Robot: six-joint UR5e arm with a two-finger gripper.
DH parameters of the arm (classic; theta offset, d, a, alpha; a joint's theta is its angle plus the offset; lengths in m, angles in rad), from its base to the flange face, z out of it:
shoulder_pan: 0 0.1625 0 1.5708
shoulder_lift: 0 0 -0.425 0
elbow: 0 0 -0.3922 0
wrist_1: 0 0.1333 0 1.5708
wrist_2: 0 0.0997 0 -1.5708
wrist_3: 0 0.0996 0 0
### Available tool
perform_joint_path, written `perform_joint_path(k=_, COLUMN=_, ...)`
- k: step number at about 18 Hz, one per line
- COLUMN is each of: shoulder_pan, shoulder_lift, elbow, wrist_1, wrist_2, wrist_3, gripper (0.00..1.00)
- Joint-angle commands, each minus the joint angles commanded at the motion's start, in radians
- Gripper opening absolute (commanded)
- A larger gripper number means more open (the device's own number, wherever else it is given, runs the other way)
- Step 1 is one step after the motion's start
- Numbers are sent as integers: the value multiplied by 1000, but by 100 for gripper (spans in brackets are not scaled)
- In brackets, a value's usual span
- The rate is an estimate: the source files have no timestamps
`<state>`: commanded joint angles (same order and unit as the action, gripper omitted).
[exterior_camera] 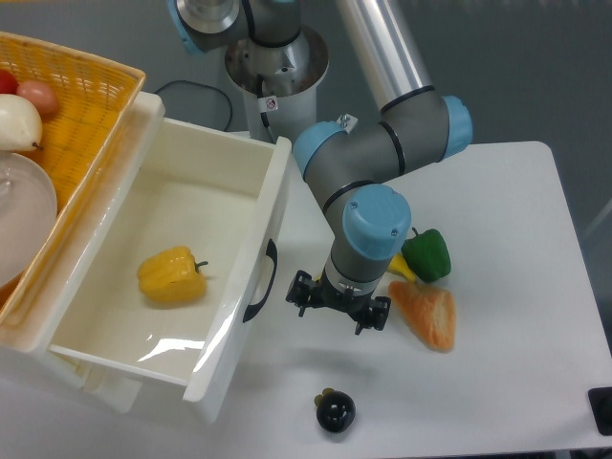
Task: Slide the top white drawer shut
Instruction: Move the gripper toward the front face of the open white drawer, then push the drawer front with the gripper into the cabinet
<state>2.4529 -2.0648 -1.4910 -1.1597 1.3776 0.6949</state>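
Observation:
The top white drawer point(115, 316) stands pulled far out of the cabinet at the left, with its front panel point(251, 287) facing right. A curved black handle point(261, 282) sits on that front. A yellow bell pepper point(172, 276) lies inside the drawer. My gripper point(339, 308) points down at the table just right of the drawer front, a short gap from the handle and not touching it. Its fingers point(302, 292) look spread apart and hold nothing.
A yellow wicker basket point(81, 105) with fruit and a white bowl point(21, 215) sits on top of the cabinet. On the table lie a green pepper point(428, 252), an orange food piece point(428, 316) and a small black fruit point(336, 411). The arm's base point(277, 81) stands behind.

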Motion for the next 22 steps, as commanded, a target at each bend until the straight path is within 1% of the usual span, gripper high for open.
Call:
perform_joint_path(k=9, shoulder_pan=-2, shoulder_lift=3, elbow=-3, wrist_1=-2, wrist_2=-5, wrist_3=2, gripper=100)
perform_joint_path(k=14, shoulder_pan=-15, shoulder_lift=8, elbow=-3, wrist_1=-3, wrist_2=-6, wrist_3=0, gripper=100)
perform_joint_path(k=17, shoulder_pan=-17, shoulder_lift=11, elbow=-3, wrist_1=-3, wrist_2=-23, wrist_3=-3, gripper=100)
perform_joint_path(k=22, shoulder_pan=-18, shoulder_lift=23, elbow=-6, wrist_1=-25, wrist_2=-32, wrist_3=-2, gripper=100)
